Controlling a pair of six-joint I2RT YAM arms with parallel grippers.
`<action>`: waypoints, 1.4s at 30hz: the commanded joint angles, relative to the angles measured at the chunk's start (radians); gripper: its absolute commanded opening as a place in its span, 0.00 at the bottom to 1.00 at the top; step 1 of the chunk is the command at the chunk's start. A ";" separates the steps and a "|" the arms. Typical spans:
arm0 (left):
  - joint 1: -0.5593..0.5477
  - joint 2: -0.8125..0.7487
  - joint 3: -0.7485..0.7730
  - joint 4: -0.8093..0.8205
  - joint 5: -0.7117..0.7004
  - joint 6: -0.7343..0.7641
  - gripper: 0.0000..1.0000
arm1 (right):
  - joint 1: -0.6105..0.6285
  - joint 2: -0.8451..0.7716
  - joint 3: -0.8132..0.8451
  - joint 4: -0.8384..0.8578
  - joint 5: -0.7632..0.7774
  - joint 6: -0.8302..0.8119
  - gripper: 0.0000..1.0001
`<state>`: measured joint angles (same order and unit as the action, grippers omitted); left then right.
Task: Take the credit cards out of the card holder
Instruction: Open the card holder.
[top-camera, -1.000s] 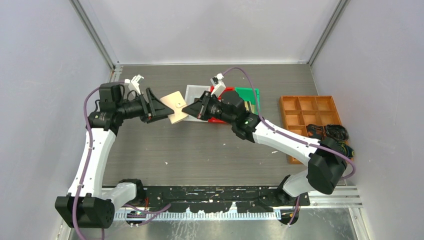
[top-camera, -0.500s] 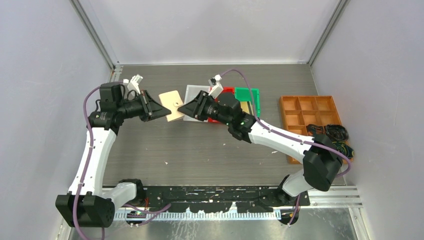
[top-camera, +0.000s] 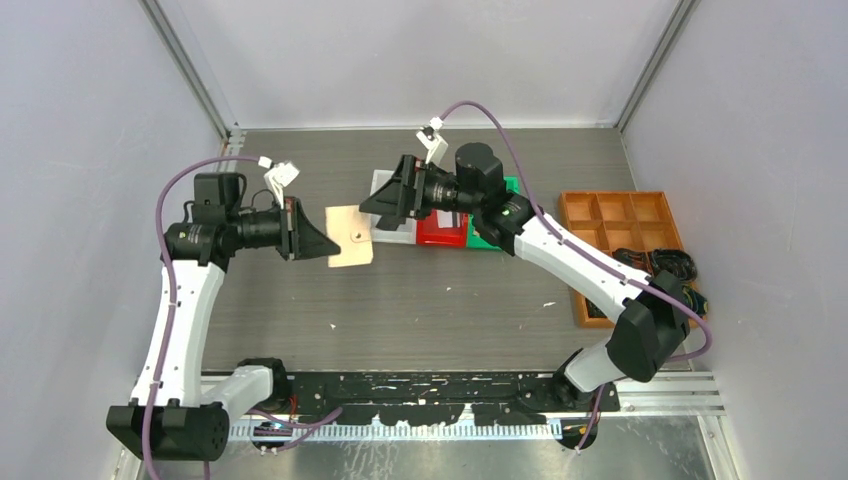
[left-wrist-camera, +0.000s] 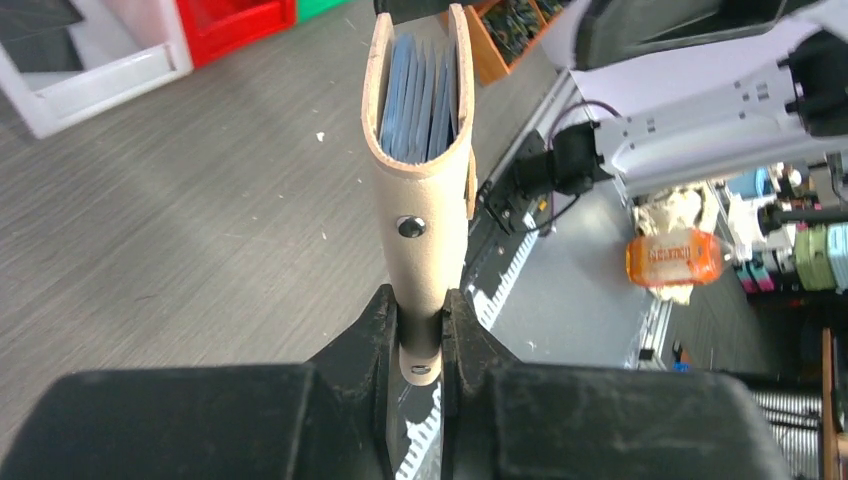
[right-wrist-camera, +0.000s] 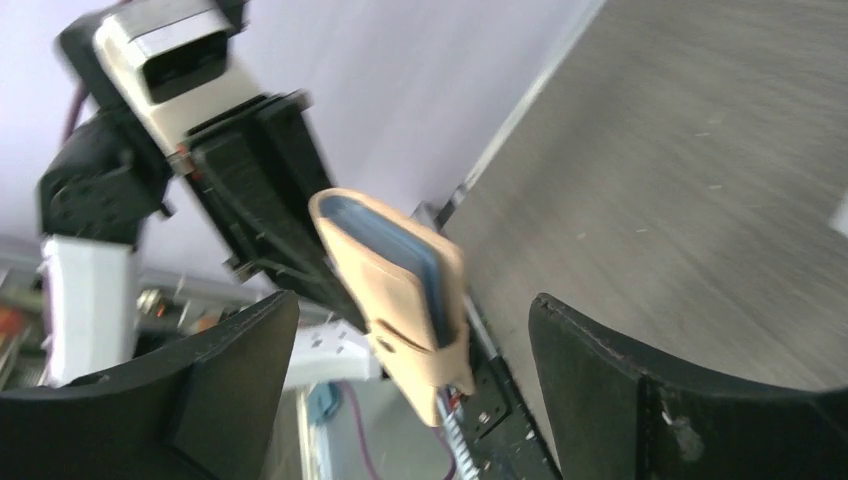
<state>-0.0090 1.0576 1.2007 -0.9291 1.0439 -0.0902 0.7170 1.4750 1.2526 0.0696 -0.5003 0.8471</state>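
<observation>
Over the table (top-camera: 450, 300), the left tool (top-camera: 335, 246), held level, grips the card holder (top-camera: 353, 235).

the card holder (top-camera: 350, 237), pinched in the left tool (top-camera: 332, 248) and held off the bench (top-camera: 450, 300), fills the gap between the two arms. the right tool (top-camera: 368, 212) is just beside its far corner, fingers (right-wrist-camera: 200, 390) spread wide, with the holder between them and touching neither. under and behind that arm a white bin (top-camera: 395, 236), red bin (top-camera: 437, 228) and green bin (top-camera: 480, 238) crowd the far middle. an orange tray (top-camera: 620, 225) and cables (top-camera: 665, 266) block the right edge. the near and far-left bench leaves room to pass.
</observation>
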 joint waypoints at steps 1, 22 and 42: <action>-0.023 -0.043 0.049 -0.074 0.130 0.142 0.01 | 0.015 -0.003 0.095 0.027 -0.288 -0.039 0.90; -0.028 -0.046 0.125 -0.166 0.215 0.101 0.03 | 0.091 0.018 0.095 0.137 -0.367 0.001 0.13; -0.026 -0.088 0.065 0.062 0.209 -0.166 0.29 | 0.120 -0.063 -0.055 0.328 -0.344 0.064 0.01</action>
<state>-0.0330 0.9722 1.2339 -0.9768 1.2304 -0.1757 0.8234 1.4784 1.2003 0.2939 -0.8322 0.9054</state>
